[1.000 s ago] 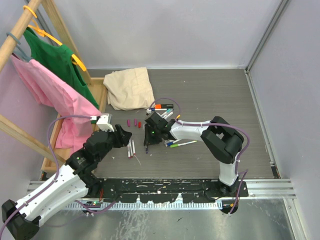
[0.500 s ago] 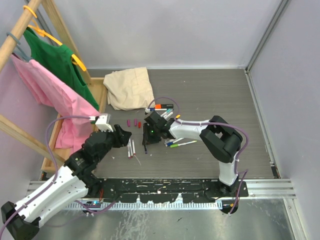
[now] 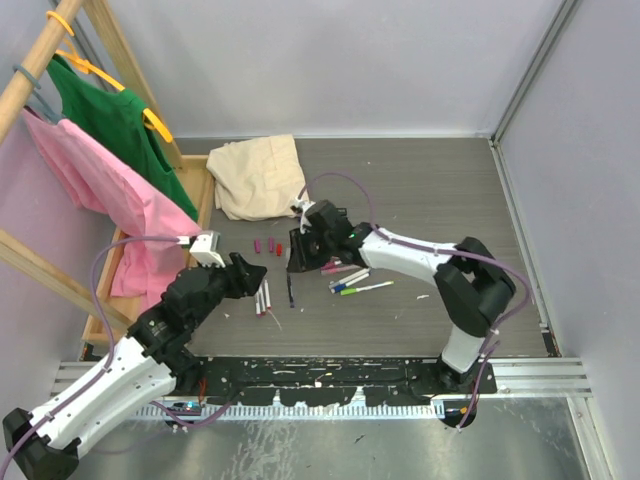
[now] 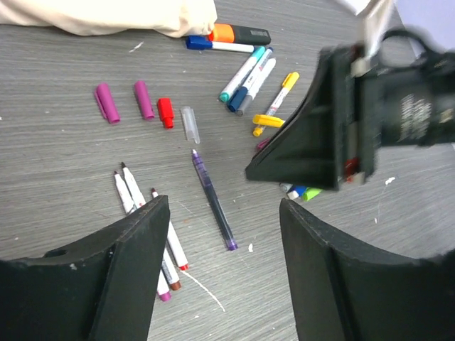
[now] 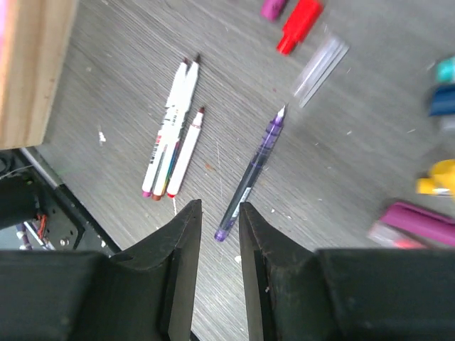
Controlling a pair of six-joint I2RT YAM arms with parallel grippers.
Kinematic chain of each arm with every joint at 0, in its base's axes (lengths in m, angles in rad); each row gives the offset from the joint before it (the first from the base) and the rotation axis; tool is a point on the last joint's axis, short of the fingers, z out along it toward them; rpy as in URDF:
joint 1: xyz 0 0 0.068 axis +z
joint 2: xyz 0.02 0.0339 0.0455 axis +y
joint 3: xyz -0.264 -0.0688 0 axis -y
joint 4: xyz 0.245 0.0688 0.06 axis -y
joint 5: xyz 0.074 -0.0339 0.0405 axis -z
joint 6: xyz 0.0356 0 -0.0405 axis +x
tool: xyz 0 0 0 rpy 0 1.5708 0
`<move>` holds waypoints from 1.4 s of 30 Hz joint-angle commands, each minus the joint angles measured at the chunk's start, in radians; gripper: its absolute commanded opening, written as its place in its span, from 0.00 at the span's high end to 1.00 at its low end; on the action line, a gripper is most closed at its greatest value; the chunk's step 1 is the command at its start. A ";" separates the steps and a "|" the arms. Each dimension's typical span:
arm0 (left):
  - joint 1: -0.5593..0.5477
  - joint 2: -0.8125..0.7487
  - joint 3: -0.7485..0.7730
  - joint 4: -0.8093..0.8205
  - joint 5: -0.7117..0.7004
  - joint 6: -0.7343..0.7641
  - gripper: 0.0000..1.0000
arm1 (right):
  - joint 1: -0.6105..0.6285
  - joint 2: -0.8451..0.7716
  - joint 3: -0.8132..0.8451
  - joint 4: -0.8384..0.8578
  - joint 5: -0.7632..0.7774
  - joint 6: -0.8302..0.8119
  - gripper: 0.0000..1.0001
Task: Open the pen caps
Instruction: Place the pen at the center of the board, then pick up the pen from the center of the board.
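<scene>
Two purple pen caps, a red one and a clear one lie loose on the table. Three uncapped white pens and an uncapped purple pen lie below them. Capped pens in blue, teal and yellow lie further back. My left gripper is wide open and empty to the left of the purple pen. My right gripper is narrowly open and empty, raised above the purple pen's end. In the top view it hovers beside the caps.
A thicker black marker with an orange cap lies by a beige cloth. A wooden rack with pink and green garments stands at the left. More capped pens lie under the right arm.
My right gripper has risen and moved toward the far side, leaving the purple pen lying uncovered on the table. The left arm has barely moved.
</scene>
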 commanded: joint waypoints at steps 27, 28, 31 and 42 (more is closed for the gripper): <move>-0.002 0.004 -0.158 0.395 0.158 -0.040 0.02 | -0.297 -0.281 -0.155 -0.536 -0.181 -1.656 0.40; -0.001 0.002 -0.159 0.396 0.157 -0.040 0.02 | -0.297 -0.271 -0.164 -0.532 -0.179 -1.661 0.40; -0.002 0.005 -0.160 0.399 0.156 -0.041 0.02 | -0.296 -0.251 -0.187 -0.512 -0.158 -1.674 0.42; -0.003 0.044 -0.177 0.463 0.180 -0.064 0.02 | -0.282 -0.225 -0.207 -0.501 -0.148 -1.688 0.51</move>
